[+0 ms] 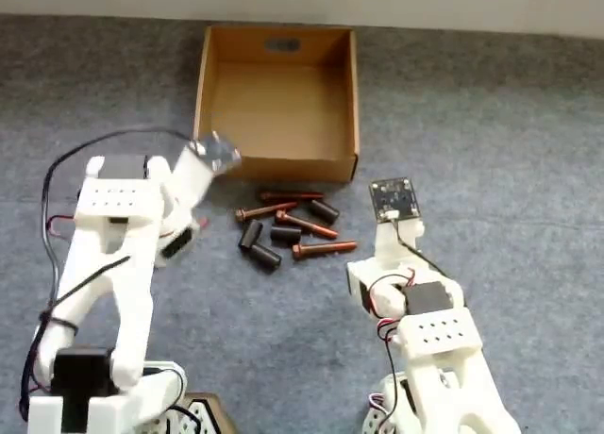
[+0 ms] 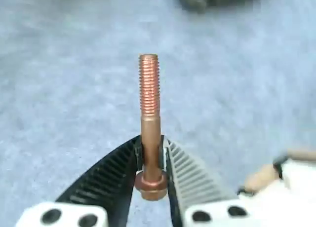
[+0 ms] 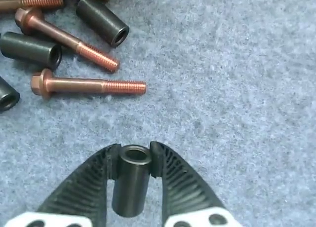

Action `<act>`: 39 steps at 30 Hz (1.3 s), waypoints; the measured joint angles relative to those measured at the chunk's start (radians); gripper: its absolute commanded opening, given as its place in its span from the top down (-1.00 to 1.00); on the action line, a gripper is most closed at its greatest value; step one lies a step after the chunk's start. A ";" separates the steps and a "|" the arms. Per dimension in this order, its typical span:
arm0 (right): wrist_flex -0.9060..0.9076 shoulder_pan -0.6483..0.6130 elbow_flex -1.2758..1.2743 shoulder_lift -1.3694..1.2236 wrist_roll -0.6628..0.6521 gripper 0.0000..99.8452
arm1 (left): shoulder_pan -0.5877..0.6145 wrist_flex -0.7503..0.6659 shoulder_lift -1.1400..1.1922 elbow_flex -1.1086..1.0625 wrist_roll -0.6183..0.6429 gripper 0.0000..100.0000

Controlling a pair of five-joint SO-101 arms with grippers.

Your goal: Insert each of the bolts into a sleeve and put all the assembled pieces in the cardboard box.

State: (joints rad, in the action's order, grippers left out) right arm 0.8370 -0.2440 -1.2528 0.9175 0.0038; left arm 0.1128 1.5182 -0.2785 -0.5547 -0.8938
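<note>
**Mating step.** We see the left end effector [image 2: 152, 147] closed on a bolt [image 2: 149, 98] just above its head, with the thread pointing away. The right end effector [image 3: 133, 151] is closed around a sleeve [image 3: 131, 183], its bore facing outward. Loose bolts [image 1: 324, 249] and sleeves [image 1: 265, 257] lie mid-tabletop [image 1: 510, 151], just before the box [image 1: 283, 168] at the far edge. Next, we judge, thread and bore must share one axis before any push. Boxing comes after.

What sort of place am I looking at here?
Probably a small robotics test bench: the left arm and right arm stand on a grey carpeted table, with loose bolts and sleeves beside a cardboard box.
</note>
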 measured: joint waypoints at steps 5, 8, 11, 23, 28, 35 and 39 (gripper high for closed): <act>0.000 0.000 -0.011 0.000 0.000 0.99 | -0.029 -0.071 -0.023 -0.204 -0.324 0.98; 0.000 0.000 -0.018 0.000 0.000 0.99 | -0.058 -0.201 -0.023 -0.298 -0.319 0.94; 0.000 0.000 -0.018 0.000 0.000 0.99 | -0.061 -0.331 -0.023 -0.350 -0.238 0.67; 0.000 0.000 -0.018 0.000 0.000 0.99 | -0.041 -0.459 -0.038 -0.322 -0.117 0.59; 0.000 0.000 -0.018 0.000 0.000 0.99 | -0.009 -0.330 -0.038 -0.173 0.064 0.59; 0.000 0.000 -0.018 0.000 0.000 0.99 | -0.064 0.012 -0.040 -0.021 0.548 0.59; 0.000 0.000 -0.018 0.000 0.000 0.99 | -0.092 -0.031 -0.040 -0.101 0.872 0.59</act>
State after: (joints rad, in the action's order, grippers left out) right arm 0.8370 -0.2440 -1.2712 0.9175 0.0038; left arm 0.0207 1.4876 -0.3184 -0.6559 -0.0222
